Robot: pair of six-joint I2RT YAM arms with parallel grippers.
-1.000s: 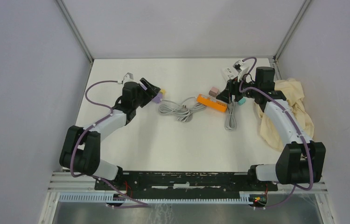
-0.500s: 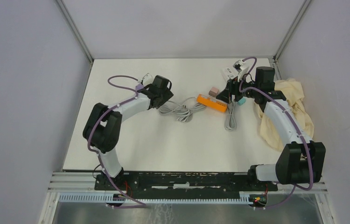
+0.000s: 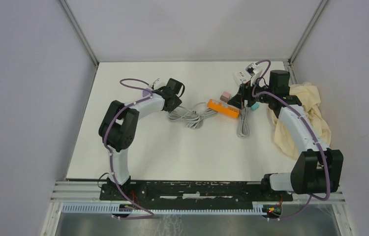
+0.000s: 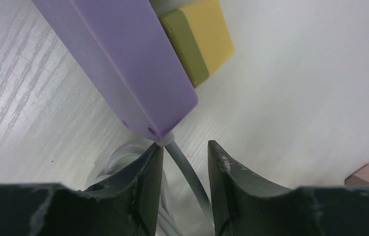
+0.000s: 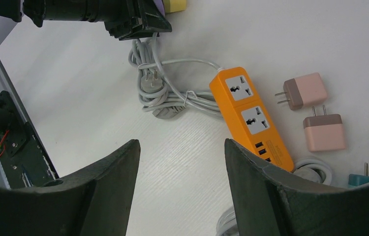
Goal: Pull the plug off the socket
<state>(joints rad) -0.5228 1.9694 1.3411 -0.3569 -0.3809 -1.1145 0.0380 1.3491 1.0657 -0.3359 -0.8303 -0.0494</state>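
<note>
Yellow plug in purple socket (clear at left wrist, hidden overhead).

We look down on a table. At its left-middle, a power strip lies with a plug seated in it. Its cord runs out between the fingers of the left gripper. To the right lies a coiled cable, then a second power strip, with two adapters just behind it. The right gripper hangs above these. A cloth lies at the table's right edge.
</note>
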